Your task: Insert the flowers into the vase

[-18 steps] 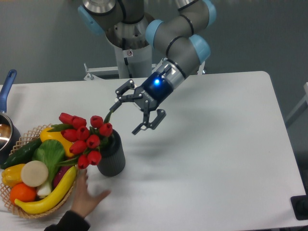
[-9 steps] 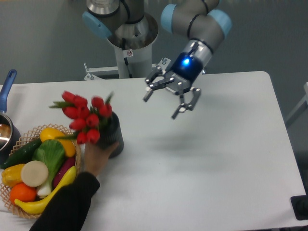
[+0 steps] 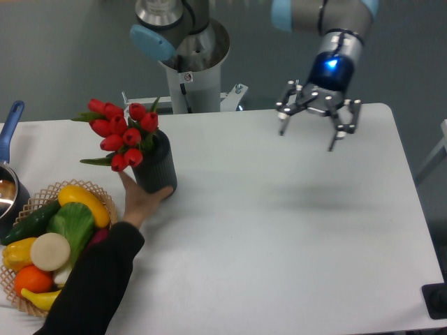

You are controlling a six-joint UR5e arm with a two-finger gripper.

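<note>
The flowers [image 3: 120, 132], red tulips with green leaves, stand with their stems down in the vase [image 3: 156, 167], a dark ribbed cylinder at the left of the white table. A person's hand [image 3: 142, 201] in a black sleeve grips the vase from the front. My gripper [image 3: 308, 139] hangs open and empty above the table's back right area, far to the right of the vase, fingers pointing nearly level.
A wicker basket [image 3: 101, 202] of vegetables and fruit sits at the front left, partly covered by the person's arm [image 3: 91, 286]. A blue-handled pot [image 3: 10, 132] is at the left edge. The robot base [image 3: 190, 66] stands behind the table.
My gripper has swung away to the right and up, still open. The person's hand has slid the vase with the flowers back and a little to the left, and the flowers stand more upright.
</note>
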